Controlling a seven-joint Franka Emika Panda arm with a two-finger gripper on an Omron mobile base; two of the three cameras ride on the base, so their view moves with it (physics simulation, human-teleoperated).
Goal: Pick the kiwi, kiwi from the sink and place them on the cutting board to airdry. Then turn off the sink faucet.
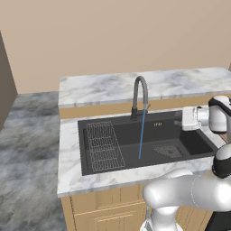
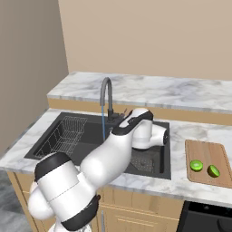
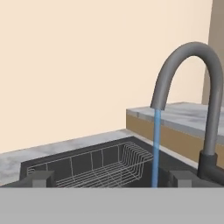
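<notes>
Both kiwis on the board, water running, faucet lever left to do.

Kiwis (image 2: 196,165) (image 2: 213,171) lie on the cutting board (image 2: 206,149), right of the sink (image 1: 122,135). Gripper (image 3: 111,178) hangs over the basin, jaws spread wide and empty, facing the faucet (image 1: 140,97) and its blue stream (image 1: 141,133). Risk, as I judge it: fingers strike the gooseneck or slide past the small side lever. Open room above the basin; back ledge and wire rack (image 1: 104,145) hem it in.
</notes>
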